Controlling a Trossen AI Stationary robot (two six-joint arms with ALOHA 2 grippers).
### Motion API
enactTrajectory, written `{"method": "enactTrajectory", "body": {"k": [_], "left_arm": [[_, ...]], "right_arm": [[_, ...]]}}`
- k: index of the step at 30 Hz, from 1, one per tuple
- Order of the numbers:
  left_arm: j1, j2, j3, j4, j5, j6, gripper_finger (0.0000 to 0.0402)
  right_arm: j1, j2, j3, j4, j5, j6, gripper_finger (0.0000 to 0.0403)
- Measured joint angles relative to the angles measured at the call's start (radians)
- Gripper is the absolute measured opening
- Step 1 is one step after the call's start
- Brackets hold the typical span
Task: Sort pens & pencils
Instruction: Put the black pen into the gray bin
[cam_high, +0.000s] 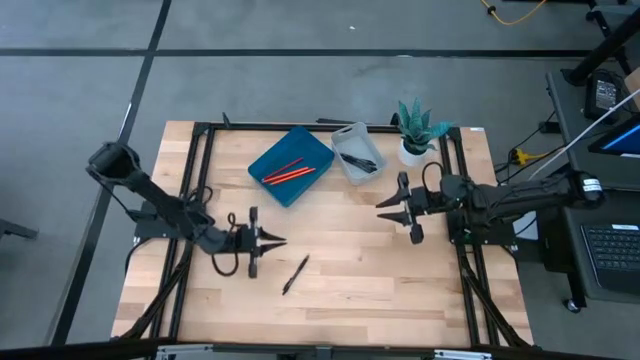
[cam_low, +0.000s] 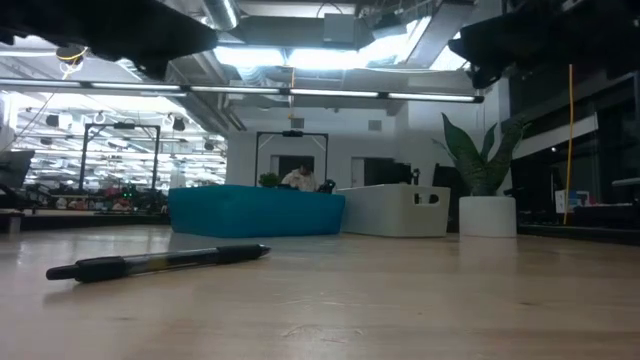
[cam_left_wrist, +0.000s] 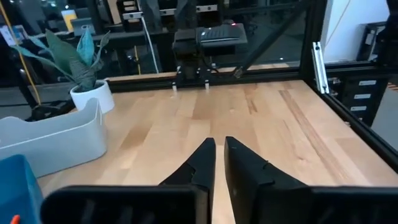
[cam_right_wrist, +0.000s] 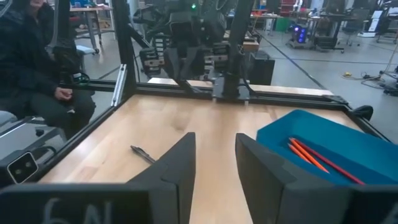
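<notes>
Robotics laboratory in an open industrial hall. Light wooden table (cam_high: 400, 280) bolted inside a black metal frame (cam_high: 190, 180), standing on grey concrete floor (cam_high: 80, 90) marked with dark lines. Exposed ceiling ducts (cam_low: 230, 60) and long strip lights (cam_low: 300, 92) overhead. Further frame rigs (cam_low: 120, 160) and benches ranged across the hall behind. Equipment cart with a keyboard (cam_high: 610, 255) beside the table's right edge, yellow cable (cam_high: 520, 12) on the floor. Seated person (cam_right_wrist: 37, 68) by the frame. Potted plant (cam_high: 418, 130) at the far right corner.
</notes>
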Motion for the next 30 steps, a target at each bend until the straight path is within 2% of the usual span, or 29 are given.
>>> {"method": "enactTrajectory", "body": {"k": [4, 10, 15, 20, 24, 30], "left_arm": [[-0.054, 0.093, 0.0, 0.075, -0.062, -0.049, 0.0015], [-0.087, 0.2, 0.072, 0.086, -0.072, -0.099, 0.0001], [-0.107, 0.279, 0.136, 0.08, -0.077, -0.123, 0.0007], [-0.136, 0.341, 0.161, 0.079, -0.078, -0.242, 0.0018], [-0.173, 0.377, 0.172, 0.079, -0.119, -0.306, 0.002], [-0.232, 0.447, 0.238, 0.056, -0.191, -0.326, 0.0012]], "right_arm": [[0.056, 0.0, 0.0, -0.001, 0.053, 0.003, 0.0115], [0.15, 0.002, 0.0, -0.002, 0.125, 0.026, 0.0115], [0.233, 0.003, 0.0, -0.002, 0.172, 0.037, 0.0115], [0.32, 0.007, 0.0, -0.005, 0.253, 0.063, 0.0115], [0.389, 0.034, 0.0, -0.002, 0.328, 0.097, 0.0115], [0.48, 0.111, 0.0, 0.012, 0.465, 0.159, 0.0115]]}}
